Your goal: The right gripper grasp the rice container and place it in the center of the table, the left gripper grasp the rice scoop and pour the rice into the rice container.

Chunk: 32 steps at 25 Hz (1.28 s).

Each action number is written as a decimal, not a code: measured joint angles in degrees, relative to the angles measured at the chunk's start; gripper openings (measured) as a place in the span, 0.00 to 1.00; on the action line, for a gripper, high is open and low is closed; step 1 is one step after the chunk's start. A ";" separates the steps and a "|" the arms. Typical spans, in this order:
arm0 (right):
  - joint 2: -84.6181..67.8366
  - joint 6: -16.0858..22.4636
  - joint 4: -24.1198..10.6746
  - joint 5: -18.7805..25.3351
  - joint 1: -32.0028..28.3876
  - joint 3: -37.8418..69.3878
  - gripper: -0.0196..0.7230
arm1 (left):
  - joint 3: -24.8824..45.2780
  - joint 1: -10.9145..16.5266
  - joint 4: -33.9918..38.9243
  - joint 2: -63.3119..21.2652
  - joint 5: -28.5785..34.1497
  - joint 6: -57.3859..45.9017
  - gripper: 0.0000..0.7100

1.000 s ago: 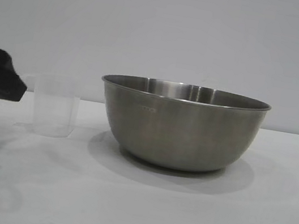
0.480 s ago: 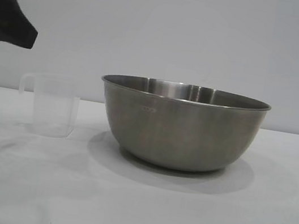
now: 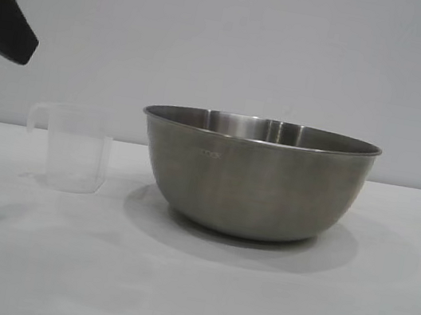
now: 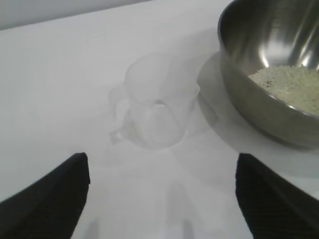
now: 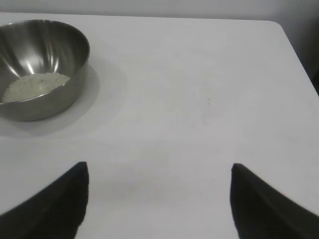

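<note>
The steel rice container (image 3: 254, 177) stands on the white table (image 3: 187, 299) at its middle. It also shows in the left wrist view (image 4: 269, 74) and the right wrist view (image 5: 40, 64), with cream rice (image 4: 291, 84) (image 5: 35, 85) inside. The clear rice scoop (image 3: 73, 148) stands upright and empty to its left, handle pointing away from the bowl; it shows in the left wrist view (image 4: 159, 104). My left gripper (image 4: 162, 164) is open and empty, raised above and in front of the scoop; one finger (image 3: 4, 14) shows at the upper left of the exterior view. My right gripper (image 5: 158, 172) is open and empty, well away from the bowl.
The table's far right corner (image 5: 279, 30) shows in the right wrist view, with a dark gap beyond it. A plain grey wall (image 3: 230, 39) stands behind the table.
My left gripper has risen from beside the scoop's handle and drawn back toward the left edge of the exterior view. The scoop and bowl have not moved.
</note>
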 joint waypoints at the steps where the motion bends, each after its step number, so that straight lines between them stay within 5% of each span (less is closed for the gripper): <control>1: 0.00 0.00 0.00 0.00 0.00 0.00 0.73 | -0.96 0.00 0.00 -1.13 4.37 0.00 0.75; 17: 0.00 0.00 0.00 0.00 0.00 0.00 0.73 | -16.54 0.00 4.27 -26.55 61.07 3.63 0.75; 32: 0.00 0.00 0.00 0.00 0.00 0.00 0.73 | -16.54 0.00 4.27 -57.37 82.78 4.11 0.75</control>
